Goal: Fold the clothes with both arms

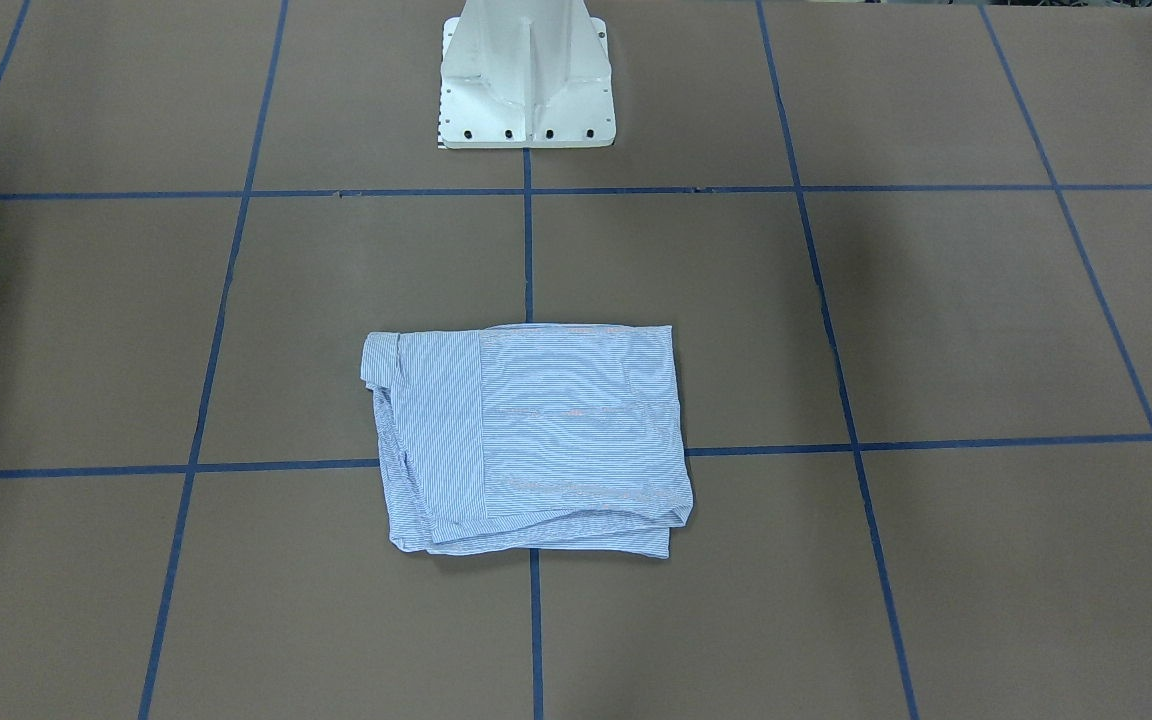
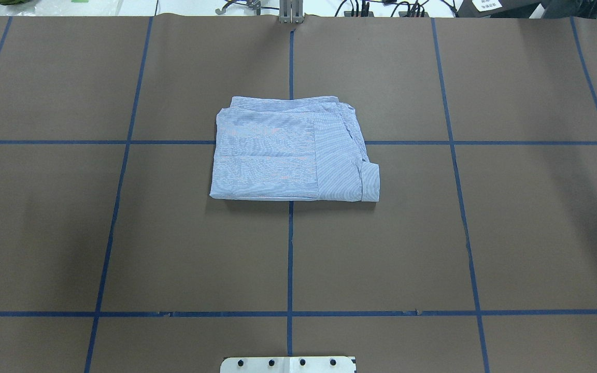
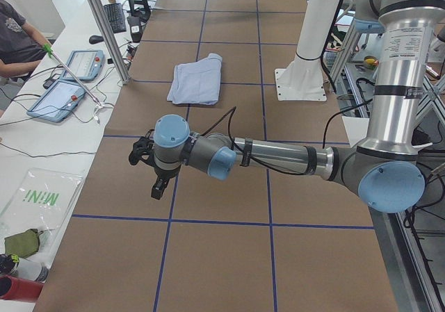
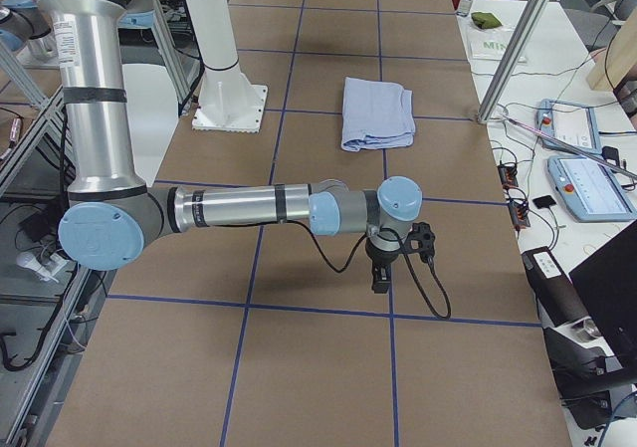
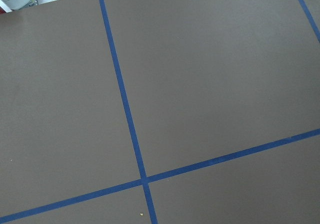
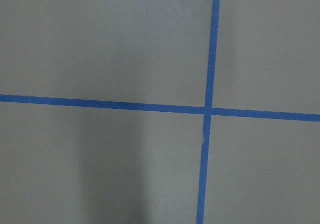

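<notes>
**A:** Where are the grippers, and what are they doing?

**B:** We see the left gripper [image 3: 159, 190] only from the camera at the table's left end. It hangs on the outstretched left arm [image 3: 278, 156], black fingers pointing down over the table [image 1: 936, 320], well apart from the white pedestal base [image 1: 524, 80], out towards the robot's left. We cannot tell whether its fingers are spread or pressed together. The right gripper [image 4: 381, 280] mirrors it on the right arm [image 4: 239, 208], equally far from the pedestal base on the robot's right side, and again we cannot tell how its fingers stand.

**A:** And the shirt?

**B:** We find the shirt [image 2: 288, 150] lying straight out in front of the pedestal base, well apart from it, across the centre line of blue tape [image 2: 290, 248]. It is folded into a rough rectangle of several layers, pale blue with fine white stripes. One cuff [image 2: 370, 181] shows at the corner nearest the pedestal base, on the robot's right.

**A:** What do the wrist cameras show us?

**B:** We see mostly flat brown table surface there, with a crossing of blue tape lines in each view.
</notes>
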Available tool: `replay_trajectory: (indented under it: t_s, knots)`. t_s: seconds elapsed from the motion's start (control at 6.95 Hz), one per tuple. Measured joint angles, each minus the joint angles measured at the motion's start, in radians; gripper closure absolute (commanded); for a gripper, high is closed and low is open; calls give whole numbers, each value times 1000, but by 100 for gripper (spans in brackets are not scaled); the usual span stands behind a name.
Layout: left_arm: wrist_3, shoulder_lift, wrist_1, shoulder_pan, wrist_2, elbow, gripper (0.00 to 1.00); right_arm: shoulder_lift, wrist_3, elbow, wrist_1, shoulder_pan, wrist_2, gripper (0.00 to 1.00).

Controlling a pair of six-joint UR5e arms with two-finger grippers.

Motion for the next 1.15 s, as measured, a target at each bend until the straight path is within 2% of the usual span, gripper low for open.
replay_trajectory:
  t_s: [0.72,1.15]
  knots:
    - [4,1,-3,2,0,19,0,7,6,17,0,0,1,0]
    - [4,1,-7,2,0,29,0,8,-7,-6,0,-1,-7,0]
